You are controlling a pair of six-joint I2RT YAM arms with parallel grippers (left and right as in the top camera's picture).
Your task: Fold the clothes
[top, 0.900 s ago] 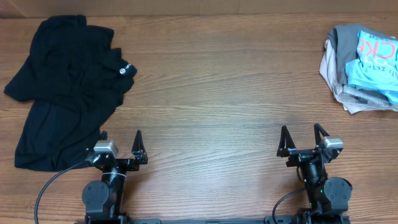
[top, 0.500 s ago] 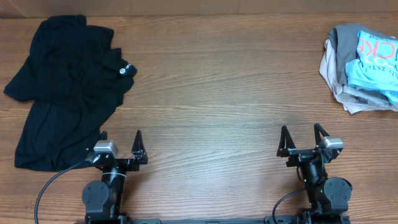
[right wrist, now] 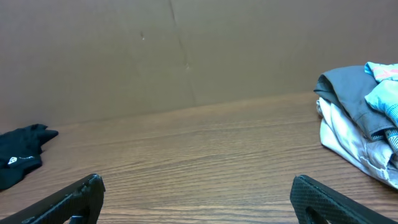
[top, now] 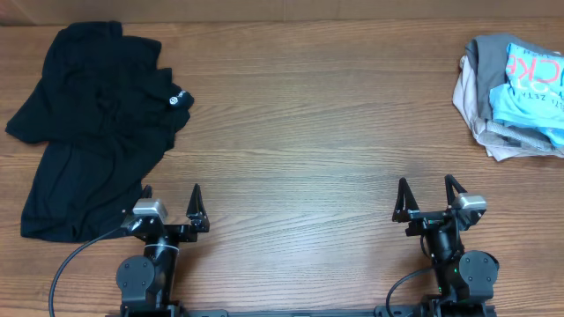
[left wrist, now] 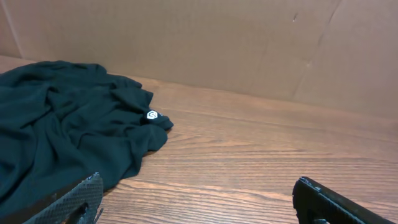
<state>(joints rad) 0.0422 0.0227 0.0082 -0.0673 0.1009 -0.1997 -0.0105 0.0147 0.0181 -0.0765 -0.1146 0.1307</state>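
A crumpled black garment [top: 88, 123] with a small white logo lies at the table's far left; it also shows in the left wrist view [left wrist: 56, 130] and its edge in the right wrist view [right wrist: 18, 158]. A pile of folded clothes [top: 515, 92], grey, beige and light blue, sits at the far right, also in the right wrist view [right wrist: 364, 121]. My left gripper [top: 171, 195] is open and empty near the front edge, just right of the black garment's lower part [left wrist: 199, 196]. My right gripper [top: 426, 189] is open and empty at the front right [right wrist: 198, 193].
The wooden table [top: 308, 132] spans the view. A brown cardboard wall [left wrist: 217, 43] stands along the back edge. Cables run from both arm bases at the front edge.
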